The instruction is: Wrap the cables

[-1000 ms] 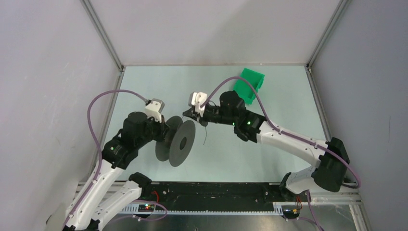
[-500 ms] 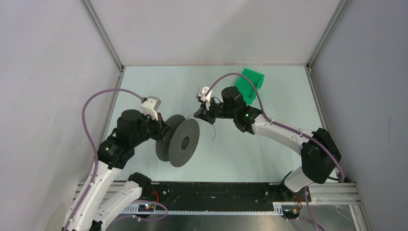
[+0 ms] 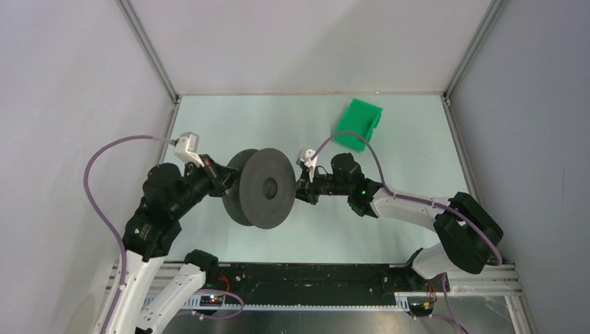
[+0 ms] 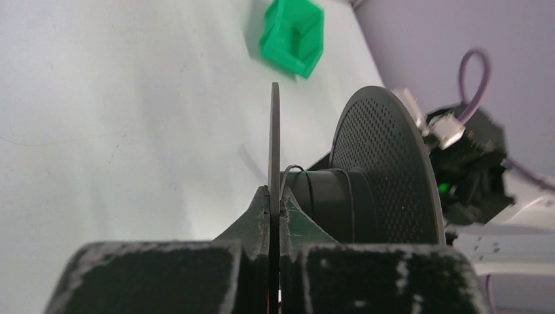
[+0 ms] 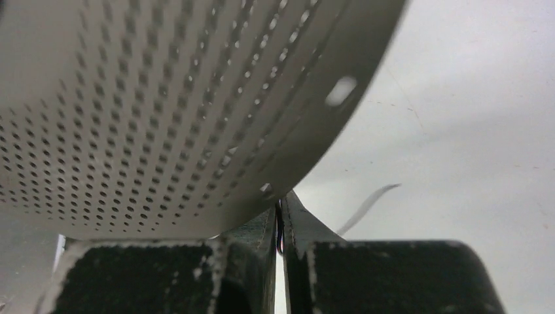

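The left tool (image 4: 275, 201) is squeezed shut on the thin edge of one round side of the black reel (image 3: 263, 188), so the reel hangs in the air. The right tool (image 5: 281, 212) is just beside the reel's other round side, the one full of little holes. Its two fingers are almost touching, and a thin dark cable (image 5: 280, 232) is pinched in the slit between them. In the left wrist view a bit of the cable shows as a small loop over the middle drum of the reel. Under both arms lies a pale green tabletop (image 3: 229, 125), smooth with a few faint scratches. A green bin (image 3: 358, 124) sits near the far edge, well apart from the reel. Plain grey walls (image 3: 306, 42) close the tabletop in on three sides, with metal posts (image 3: 149, 52) in the far corners.
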You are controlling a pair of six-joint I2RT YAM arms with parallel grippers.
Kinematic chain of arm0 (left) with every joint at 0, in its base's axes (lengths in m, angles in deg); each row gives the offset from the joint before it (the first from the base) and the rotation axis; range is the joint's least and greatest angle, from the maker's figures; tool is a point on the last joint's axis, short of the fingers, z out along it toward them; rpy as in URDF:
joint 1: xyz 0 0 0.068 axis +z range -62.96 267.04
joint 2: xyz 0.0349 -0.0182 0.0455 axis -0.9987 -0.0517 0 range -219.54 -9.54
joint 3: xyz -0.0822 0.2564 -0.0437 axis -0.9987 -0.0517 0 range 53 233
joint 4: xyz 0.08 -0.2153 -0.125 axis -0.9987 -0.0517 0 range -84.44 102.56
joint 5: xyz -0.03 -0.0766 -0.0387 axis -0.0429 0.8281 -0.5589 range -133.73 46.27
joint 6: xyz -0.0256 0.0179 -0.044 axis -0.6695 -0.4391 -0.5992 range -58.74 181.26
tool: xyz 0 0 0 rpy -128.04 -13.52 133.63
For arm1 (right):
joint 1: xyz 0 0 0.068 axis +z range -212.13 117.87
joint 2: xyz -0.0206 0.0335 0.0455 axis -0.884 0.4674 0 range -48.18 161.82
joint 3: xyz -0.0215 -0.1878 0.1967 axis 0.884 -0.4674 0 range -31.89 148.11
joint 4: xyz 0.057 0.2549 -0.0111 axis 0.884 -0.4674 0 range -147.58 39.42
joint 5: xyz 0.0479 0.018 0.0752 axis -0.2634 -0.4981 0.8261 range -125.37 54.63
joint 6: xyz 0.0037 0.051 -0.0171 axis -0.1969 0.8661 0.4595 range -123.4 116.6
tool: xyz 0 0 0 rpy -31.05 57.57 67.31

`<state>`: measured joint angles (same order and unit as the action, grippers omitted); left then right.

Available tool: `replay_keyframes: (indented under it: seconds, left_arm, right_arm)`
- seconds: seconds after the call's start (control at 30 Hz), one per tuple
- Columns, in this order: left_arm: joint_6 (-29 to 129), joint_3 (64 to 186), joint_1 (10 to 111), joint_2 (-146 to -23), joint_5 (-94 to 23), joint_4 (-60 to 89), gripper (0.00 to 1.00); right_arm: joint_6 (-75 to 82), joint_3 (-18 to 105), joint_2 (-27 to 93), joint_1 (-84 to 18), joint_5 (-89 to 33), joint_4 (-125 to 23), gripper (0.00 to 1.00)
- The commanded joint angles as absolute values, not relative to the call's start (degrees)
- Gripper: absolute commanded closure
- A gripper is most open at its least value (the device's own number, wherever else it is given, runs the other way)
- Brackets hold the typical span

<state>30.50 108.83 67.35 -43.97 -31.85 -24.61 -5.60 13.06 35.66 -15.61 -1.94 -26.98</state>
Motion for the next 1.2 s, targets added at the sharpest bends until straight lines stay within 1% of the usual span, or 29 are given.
replay_keyframes:
  seconds: [0.0,0.17,0.27,0.37,0.5,0.6,0.73,0.83,0.87,0.93,1.07,1.17]
  left_arm:
    - [19.51,109.05,68.07,-40.49,-35.53,-13.66,1.00]
    - [16.02,108.17,68.13,-38.26,-40.79,-12.24,1.00]
    - [15.64,107.37,68.13,-37.16,-43.12,-10.92,1.00]
    - [15.98,106.23,68.07,-36.21,-43.52,-9.65,1.00]
    - [16.98,104.60,68.08,-34.88,-46.34,-6.90,1.00]
    - [17.16,103.54,68.07,-33.96,-47.10,-5.01,1.00]
    - [14.88,101.43,68.09,-32.41,-47.51,-1.03,1.00]
    - [11.40,99.60,68.06,-30.96,-48.35,2.76,1.00]
    - [9.99,98.42,68.14,-30.21,-48.41,3.75,1.00]
    - [7.53,96.16,68.14,-29.22,-48.71,7.04,1.00]
    - [2.79,91.94,68.06,-27.86,-50.35,13.48,1.00]
    - [0.52,90.09,68.06,-27.15,-51.65,14.86,1.00]
  right_arm:
    - [-0.22,10.45,33.38,-12.62,-5.14,-16.22,0.92]
    - [1.81,8.65,33.66,-8.61,-9.44,-11.85,0.95]
    - [5.67,6.91,32.53,-7.21,-10.26,-8.14,0.97]
    - [9.92,5.72,30.45,-7.03,-7.94,-3.73,1.00]
    - [16.29,5.41,27.64,-7.33,-4.73,-0.35,1.00]
    - [24.26,5.38,27.22,-8.15,-3.21,2.59,1.00]
    - [35.52,4.88,29.87,-9.70,-1.00,11.54,1.00]
    - [44.65,4.68,32.91,-10.43,-1.23,23.22,1.00]
    - [46.33,4.70,34.96,-10.48,-2.23,29.17,1.00]
    - [51.80,5.40,37.78,-10.58,-4.60,34.88,1.00]
    - [54.10,7.69,39.52,-10.05,-7.31,35.88,1.00]
    - [53.43,8.17,38.53,-9.61,-9.57,35.88,1.00]
